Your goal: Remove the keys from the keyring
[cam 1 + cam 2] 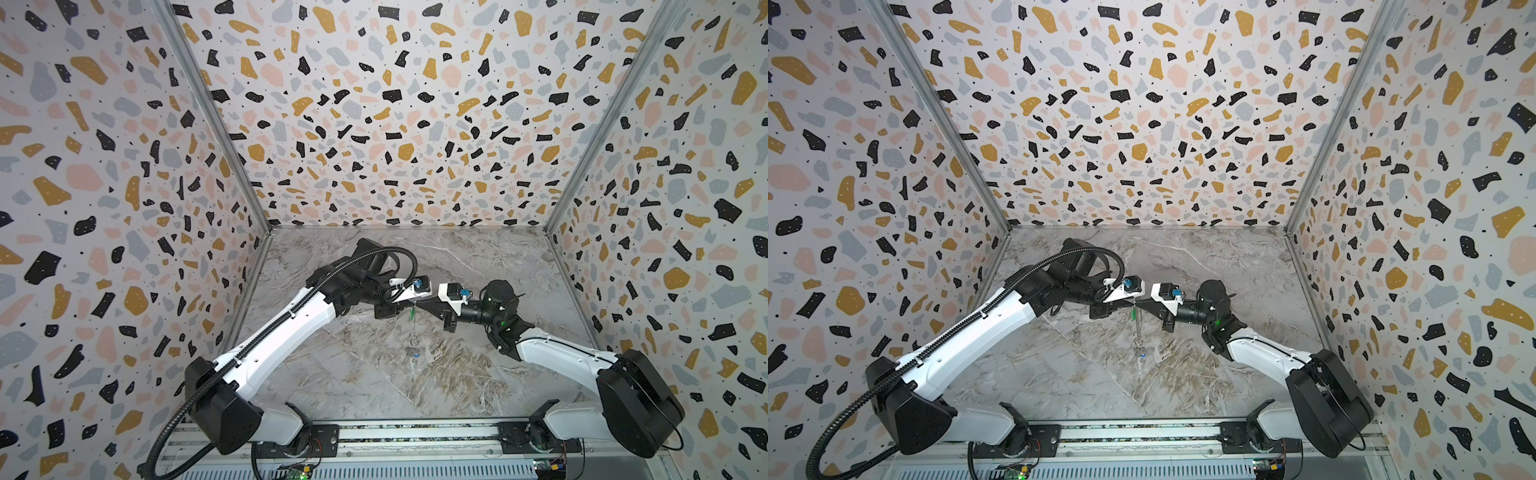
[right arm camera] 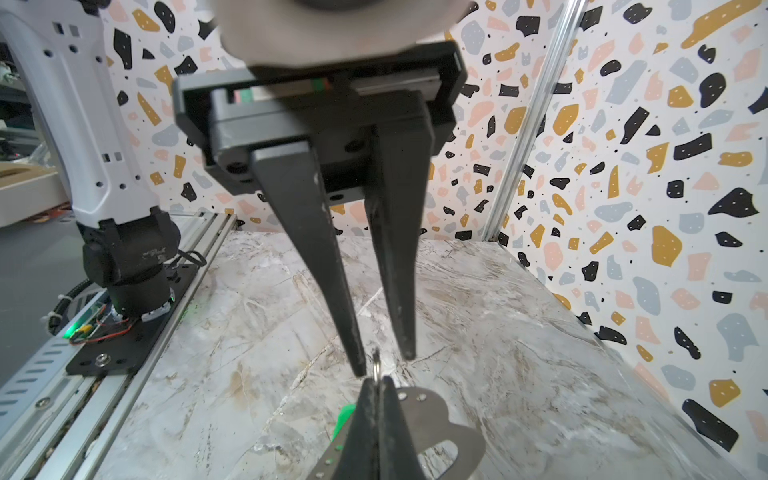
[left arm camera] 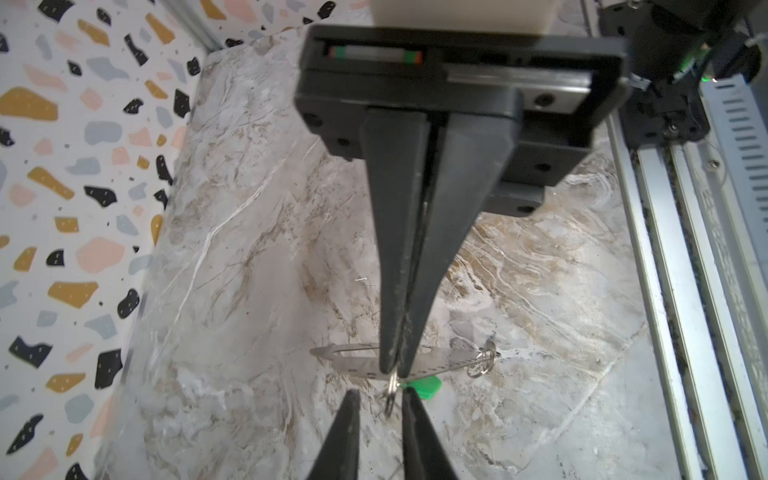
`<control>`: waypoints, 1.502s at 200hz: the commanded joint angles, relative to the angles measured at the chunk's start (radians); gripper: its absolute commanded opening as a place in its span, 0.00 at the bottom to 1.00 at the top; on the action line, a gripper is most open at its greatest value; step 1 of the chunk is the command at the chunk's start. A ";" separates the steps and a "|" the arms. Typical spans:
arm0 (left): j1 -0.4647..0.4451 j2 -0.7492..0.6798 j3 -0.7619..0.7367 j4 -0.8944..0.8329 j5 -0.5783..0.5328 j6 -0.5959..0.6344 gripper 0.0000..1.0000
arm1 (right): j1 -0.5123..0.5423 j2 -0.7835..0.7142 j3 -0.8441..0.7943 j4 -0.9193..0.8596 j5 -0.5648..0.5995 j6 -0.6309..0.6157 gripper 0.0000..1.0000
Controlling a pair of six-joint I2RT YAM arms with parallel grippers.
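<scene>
nearest, along the front edge of the marble tabletop (image 1: pixel 374 386), runs the aluminium rail (image 1: pixel 415 436) that carries both arm bases. from there the arms lean in and meet above the middle of the tabletop, well clear of its side and back edges.

the keyring plate (image 3: pixel 353 362) hangs there in the air. it is edge-on in both top views, and its long slot shows in the left wrist view. at its low end, towards the front edge in a top view, sits a cluster of wire rings (image 1: pixel 414 341). the blue key tag (image 1: pixel 417 355) is just past them, small and hard to make out. higher up, the green key tag (image 1: pixel 411 316) hangs beside the plate, close under the fingertips.

the right gripper (image 2: pixel 376 380) has its fingers pressed together near the middle of the plate, where a single wire ring (image 2: pixel 376 363) sticks out past its tips. the left gripper (image 2: pixel 384 363) faces it tip to tip. its fingers are a narrow gap apart with that ring standing between them, and i cannot tell whether either finger touches it.

behind them lies bare marble up to the terrazzo-patterned back wall (image 1: pixel 395 124).
</scene>
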 commanded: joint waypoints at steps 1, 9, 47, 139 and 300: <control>0.022 -0.091 -0.067 0.162 -0.106 -0.084 0.32 | 0.018 -0.005 -0.002 0.101 0.078 0.100 0.00; 0.036 -0.127 -0.116 0.239 -0.120 -0.119 0.35 | 0.035 -0.010 -0.004 0.102 0.124 0.104 0.00; 0.112 -0.292 -0.372 0.598 -0.071 -0.284 0.44 | 0.097 -0.016 0.026 0.036 0.294 0.086 0.00; 0.132 -0.382 -0.727 1.007 -0.019 -0.500 0.49 | 0.174 -0.014 0.002 0.123 0.513 0.097 0.00; 0.133 -0.256 -0.734 1.082 0.084 -0.508 0.44 | 0.176 -0.009 -0.028 0.190 0.423 0.096 0.00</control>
